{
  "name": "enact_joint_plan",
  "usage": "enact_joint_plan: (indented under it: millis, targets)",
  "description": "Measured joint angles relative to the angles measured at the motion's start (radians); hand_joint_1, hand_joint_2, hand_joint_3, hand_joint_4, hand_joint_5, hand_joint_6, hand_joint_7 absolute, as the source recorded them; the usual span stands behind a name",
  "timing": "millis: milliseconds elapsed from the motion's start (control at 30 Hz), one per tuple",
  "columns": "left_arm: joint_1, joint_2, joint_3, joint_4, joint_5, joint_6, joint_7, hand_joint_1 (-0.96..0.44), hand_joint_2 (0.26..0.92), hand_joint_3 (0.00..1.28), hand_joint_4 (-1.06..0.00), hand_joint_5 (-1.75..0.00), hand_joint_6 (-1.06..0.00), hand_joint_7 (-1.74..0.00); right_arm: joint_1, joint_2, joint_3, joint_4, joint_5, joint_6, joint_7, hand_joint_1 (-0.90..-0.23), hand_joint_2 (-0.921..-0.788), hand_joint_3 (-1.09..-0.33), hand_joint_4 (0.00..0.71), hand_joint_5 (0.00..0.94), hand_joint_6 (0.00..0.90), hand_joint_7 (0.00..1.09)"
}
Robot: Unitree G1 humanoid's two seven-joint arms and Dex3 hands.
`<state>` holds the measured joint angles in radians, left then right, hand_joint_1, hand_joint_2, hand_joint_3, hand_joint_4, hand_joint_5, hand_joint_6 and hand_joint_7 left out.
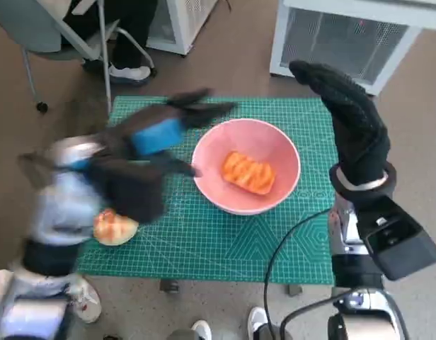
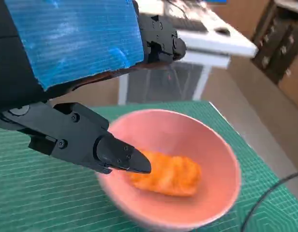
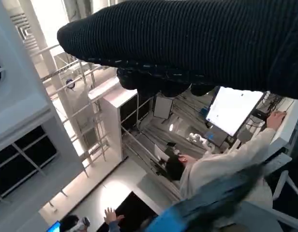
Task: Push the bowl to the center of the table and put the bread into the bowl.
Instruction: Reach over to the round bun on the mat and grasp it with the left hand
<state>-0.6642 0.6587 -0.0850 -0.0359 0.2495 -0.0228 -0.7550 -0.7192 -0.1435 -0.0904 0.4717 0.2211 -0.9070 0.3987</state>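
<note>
A pink bowl (image 1: 278,150) stands on the green mat (image 1: 204,244), near its middle. An orange bread (image 1: 248,173) lies inside it. A second, paler bread roll (image 1: 114,227) lies on the mat by the front left edge. My left hand (image 1: 158,139), motion-blurred, hovers just left of the bowl with its fingers spread and holds nothing. The left wrist view shows one black finger (image 2: 121,157) close over the rim of the bowl (image 2: 207,145), with the bread (image 2: 166,175) beyond it. My right hand (image 1: 349,117) is raised over the mat's right edge, fingers extended and empty.
A white grilled unit (image 1: 345,39) stands beyond the table's far right corner. A chair (image 1: 69,35) and a person's legs with a shoe (image 1: 129,72) are at the far left. A black cable (image 1: 285,244) crosses the mat's front right. A seated person (image 3: 221,166) shows in the right wrist view.
</note>
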Motion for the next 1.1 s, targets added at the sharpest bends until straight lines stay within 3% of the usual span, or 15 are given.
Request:
enact_joint_plan:
  millis: [433, 567, 833, 1100]
  targets:
    - [0.347, 0.206, 0.268, -0.118, -0.077, -0.067, -0.003, -0.32, 0.844, 0.01, -0.13, -0.02, -0.27, -0.04, 0.000, 0.000, 0.015, -0.003, 0.026, 0.001, 0.026, -0.555, -0.921, -0.832, -0.001, 0.442, -0.001, 0.53]
    - [0.441, 0.240, 0.316, -0.129, -0.078, -0.081, -0.003, -0.31, 0.844, 0.00, -0.14, -0.01, -0.27, -0.04, -0.001, 0.002, 0.015, 0.004, 0.050, 0.002, 0.038, -0.555, -0.921, -0.830, -0.001, 0.440, -0.001, 0.53]
    - [0.570, 0.254, 0.343, -0.138, -0.065, -0.090, -0.001, -0.29, 0.843, 0.00, -0.14, -0.01, -0.29, -0.03, -0.012, 0.005, 0.014, 0.046, 0.057, -0.003, 0.058, -0.558, -0.921, -0.815, -0.001, 0.438, -0.001, 0.53]
    - [0.595, 0.253, 0.311, -0.126, -0.045, -0.079, 0.015, -0.26, 0.838, 0.00, -0.15, 0.00, -0.29, -0.02, -0.023, 0.008, 0.012, 0.083, 0.067, -0.015, 0.082, -0.540, -0.921, -0.810, 0.000, 0.443, -0.001, 0.53]
